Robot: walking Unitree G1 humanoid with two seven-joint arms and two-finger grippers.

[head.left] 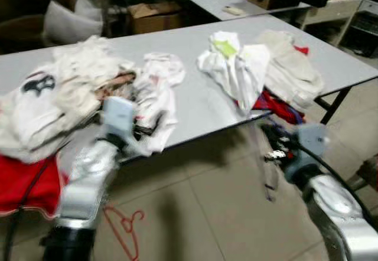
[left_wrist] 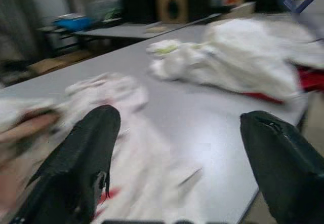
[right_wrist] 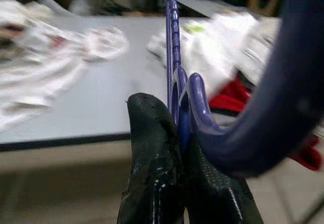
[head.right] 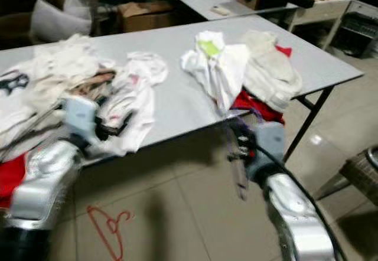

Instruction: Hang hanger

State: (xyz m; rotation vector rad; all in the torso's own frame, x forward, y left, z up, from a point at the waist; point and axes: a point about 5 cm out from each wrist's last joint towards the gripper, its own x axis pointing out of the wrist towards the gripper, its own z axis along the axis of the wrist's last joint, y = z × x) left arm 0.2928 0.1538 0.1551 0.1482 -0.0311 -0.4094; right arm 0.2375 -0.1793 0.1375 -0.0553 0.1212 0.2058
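Right gripper (right_wrist: 182, 148) is clamped on a ridged purple plastic hanger (right_wrist: 174, 57), held just off the near edge of the grey table (head.left: 201, 104), open tiled floor (head.left: 201, 214) beneath. Left gripper (left_wrist: 177, 173), fingers wide apart, hovers over crumpled white clothes (head.left: 155, 95). A red wire hanger (head.left: 125, 228) lies below.

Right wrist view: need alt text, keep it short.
The right gripper has its two black fingers shut on a purple hanger, whose hook curves large and blurred across the near side of the frame. Beyond lies a grey table strewn with white clothes and a red garment at its edge, over a tiled floor.
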